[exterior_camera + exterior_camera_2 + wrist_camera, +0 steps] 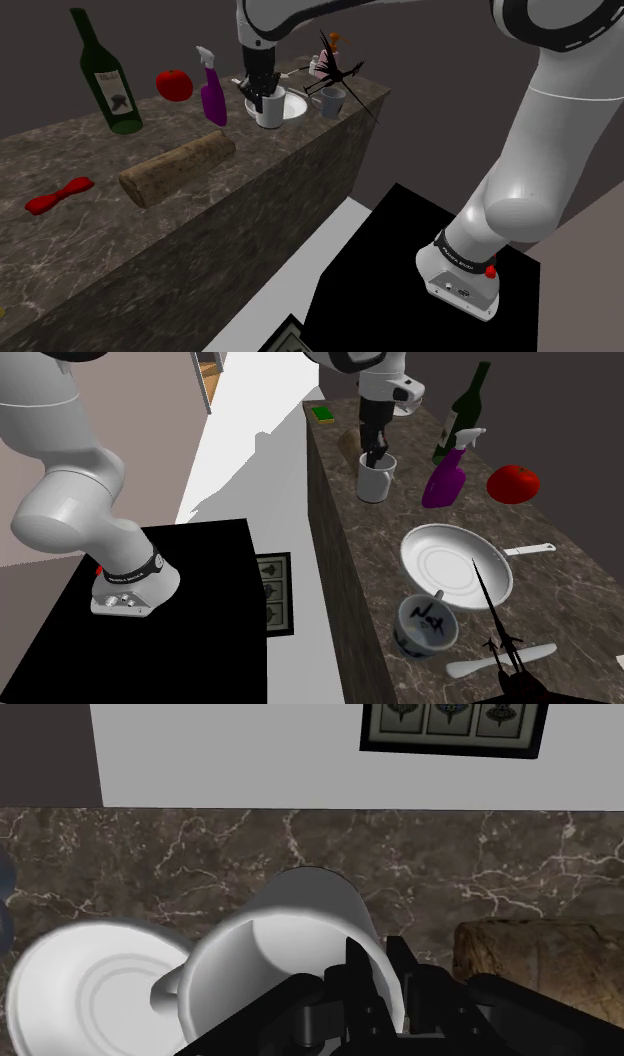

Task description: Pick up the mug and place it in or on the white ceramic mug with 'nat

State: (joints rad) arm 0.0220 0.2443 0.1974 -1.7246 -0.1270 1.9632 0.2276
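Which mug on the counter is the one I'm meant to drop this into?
On the dark marble counter, find the white plate. The target mug sits right beside it, on the side away from the gripper. Unlike the plain white mug the gripper holds, it carries dark scrawled lettering.

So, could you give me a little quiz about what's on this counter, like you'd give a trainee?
1. True or false: the tomato lies on the plate.
2. What do the jaws clasp? A) wine bottle B) plain white mug C) loaf
3. What colour is the spray bottle?
Key: 1 false, it sits on the counter, apart from the plate. 2 B, by its rim. 3 purple.
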